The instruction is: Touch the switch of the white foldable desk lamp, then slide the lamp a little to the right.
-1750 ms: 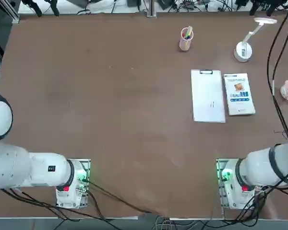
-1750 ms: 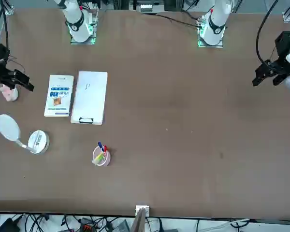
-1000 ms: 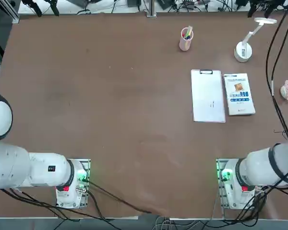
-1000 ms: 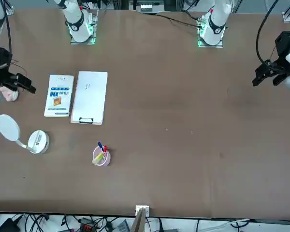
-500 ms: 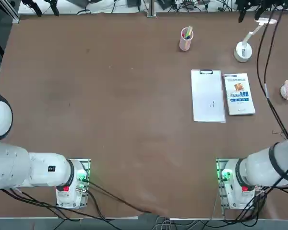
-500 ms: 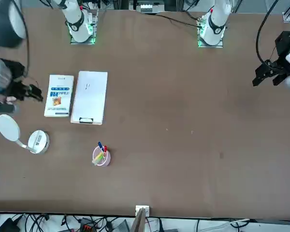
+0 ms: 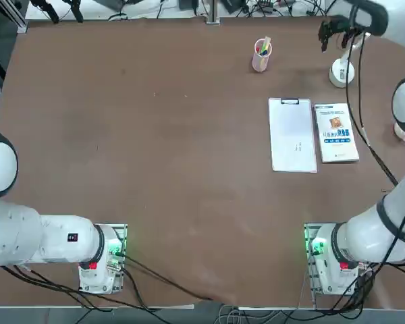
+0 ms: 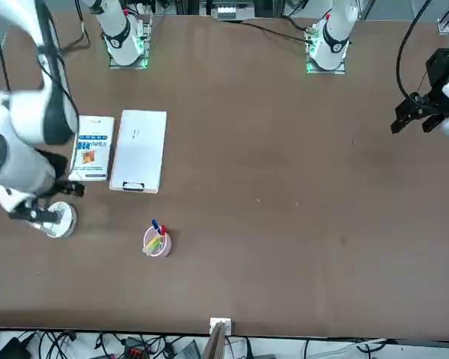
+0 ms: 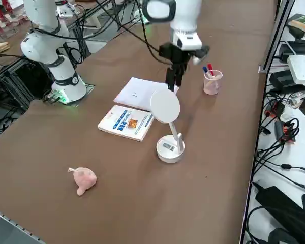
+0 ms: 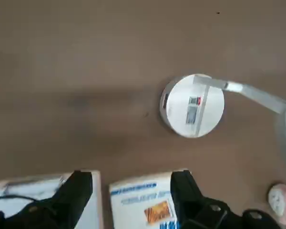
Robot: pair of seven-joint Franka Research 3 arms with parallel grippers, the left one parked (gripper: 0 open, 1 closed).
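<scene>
Right gripper (image 10: 132, 198): fingers spread wide, nothing between them. White foldable desk lamp (image 9: 169, 149): stands beyond the book (image 9: 126, 122); probably light, its hinged arm liable to fold; best taken or pushed at the rigid disc base.

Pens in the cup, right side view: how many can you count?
2: a blue one and a red one, side by side; others may be hidden inside.
</scene>
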